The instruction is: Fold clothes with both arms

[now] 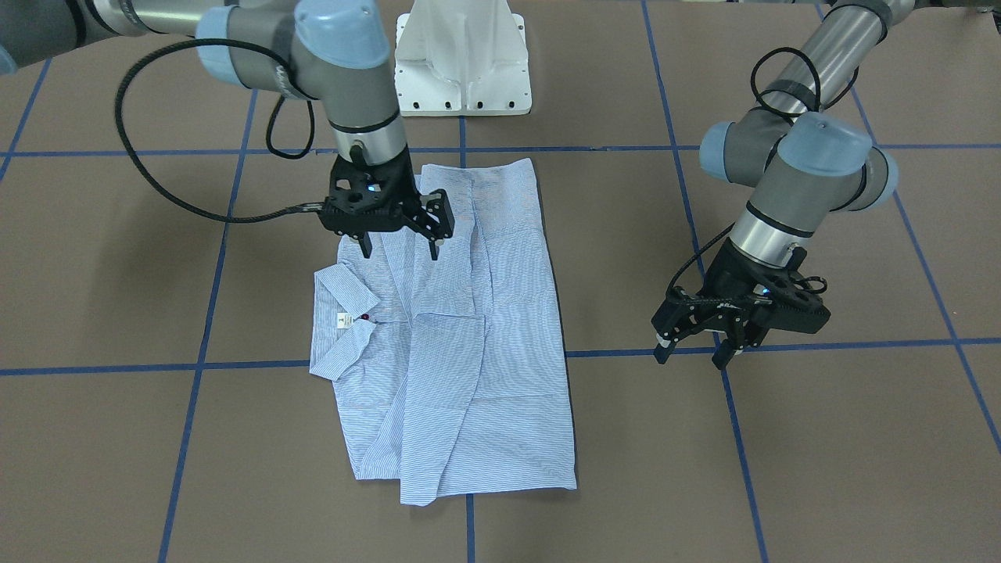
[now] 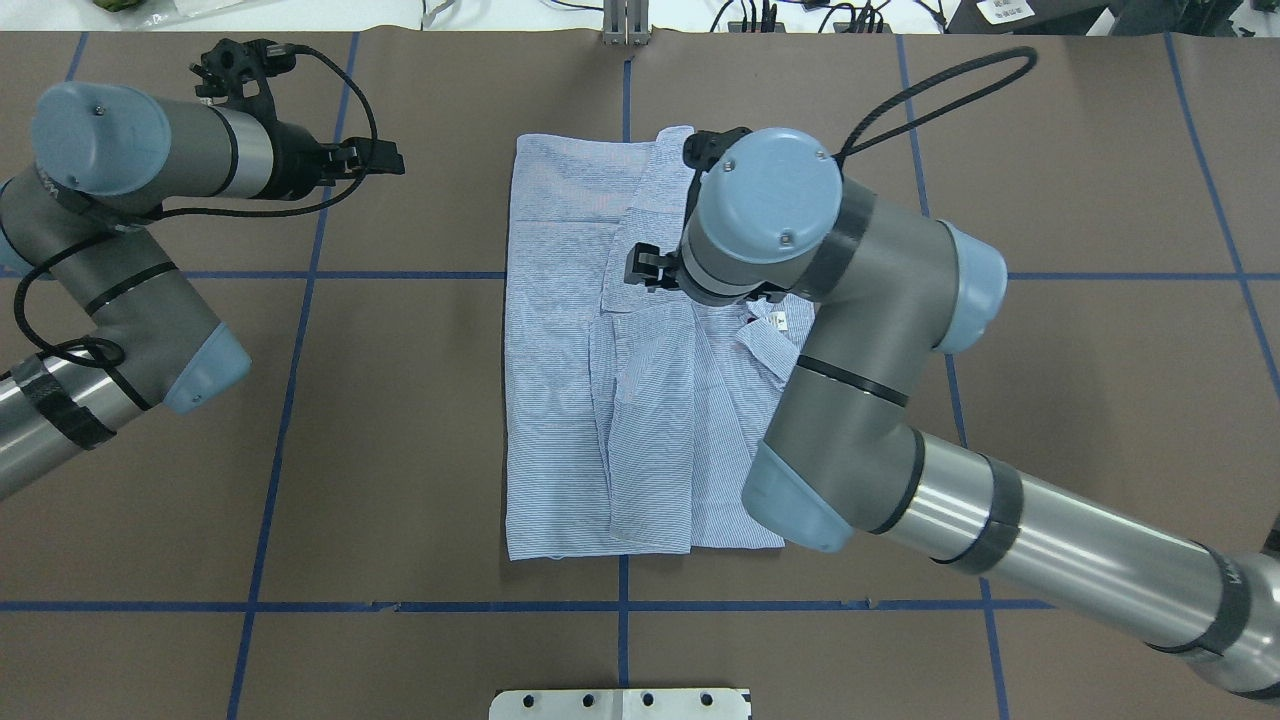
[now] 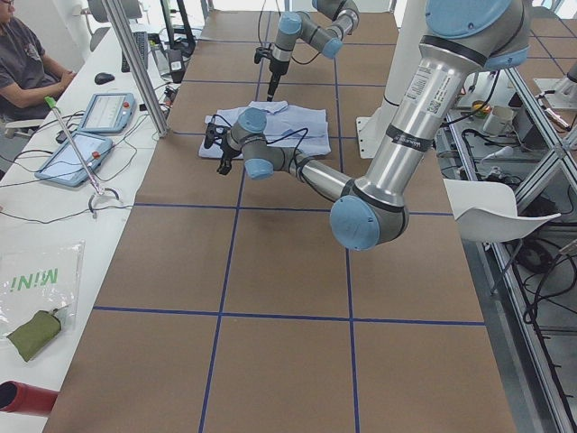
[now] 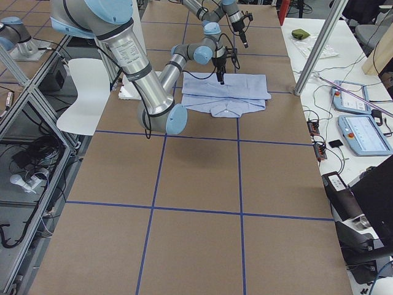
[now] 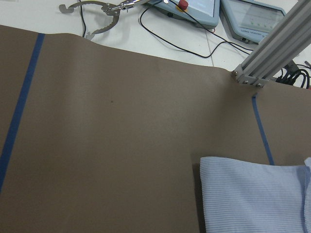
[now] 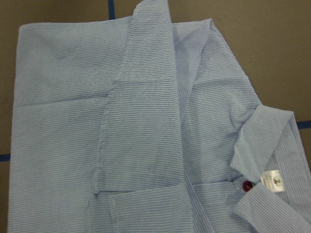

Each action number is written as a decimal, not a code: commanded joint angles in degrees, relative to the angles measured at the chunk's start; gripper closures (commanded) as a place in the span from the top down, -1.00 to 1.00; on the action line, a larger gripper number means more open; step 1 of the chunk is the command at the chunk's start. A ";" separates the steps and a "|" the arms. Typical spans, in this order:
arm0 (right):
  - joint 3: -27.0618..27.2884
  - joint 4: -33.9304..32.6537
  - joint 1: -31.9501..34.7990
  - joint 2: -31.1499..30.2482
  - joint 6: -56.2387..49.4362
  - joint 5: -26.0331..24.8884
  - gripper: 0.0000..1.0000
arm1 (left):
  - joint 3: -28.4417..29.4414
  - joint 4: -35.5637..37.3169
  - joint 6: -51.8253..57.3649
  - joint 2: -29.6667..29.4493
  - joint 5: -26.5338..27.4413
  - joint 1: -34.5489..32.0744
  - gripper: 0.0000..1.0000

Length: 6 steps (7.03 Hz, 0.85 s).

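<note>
A: Light-blue striped collared shirt [image 1: 461,336]?
B: Middle of the brown paper surface [image 1: 782,469], long axis running from the robot's edge outward.
A: Claws?
B: Right black claw [image 1: 400,250] is spread above the collar side and nearer. Left black claw [image 1: 690,358] is spread over bare surface, well apart.

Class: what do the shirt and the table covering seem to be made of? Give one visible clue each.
Shirt: thin woven cloth, likely cotton, matte; it creases and folds softly.
Table covering: probably brown paper or card, matte; it lies flat, without sheen.
</note>
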 commanded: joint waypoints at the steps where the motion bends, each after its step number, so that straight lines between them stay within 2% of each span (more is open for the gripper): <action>1: -10.82 -0.07 -1.33 7.88 -4.47 -1.90 0.99 | 0.06 -0.05 0.01 0.22 -0.01 -0.01 1.00; 2: -16.35 -0.16 -2.30 11.74 -6.42 -3.38 0.99 | 0.06 -0.05 0.01 0.22 0.08 -0.01 1.00; 3: -24.06 -0.25 -3.09 16.48 -7.39 -4.44 0.98 | -0.02 -0.05 0.01 0.22 -0.01 -0.01 1.00; 4: -27.79 -0.25 -3.62 18.09 -10.01 -4.71 0.96 | 0.06 -0.05 0.01 0.31 -0.01 -0.01 1.00; 6: -29.76 -0.34 -3.97 17.76 -14.41 -4.71 0.90 | -0.02 0.13 0.70 0.92 -1.40 -0.44 1.00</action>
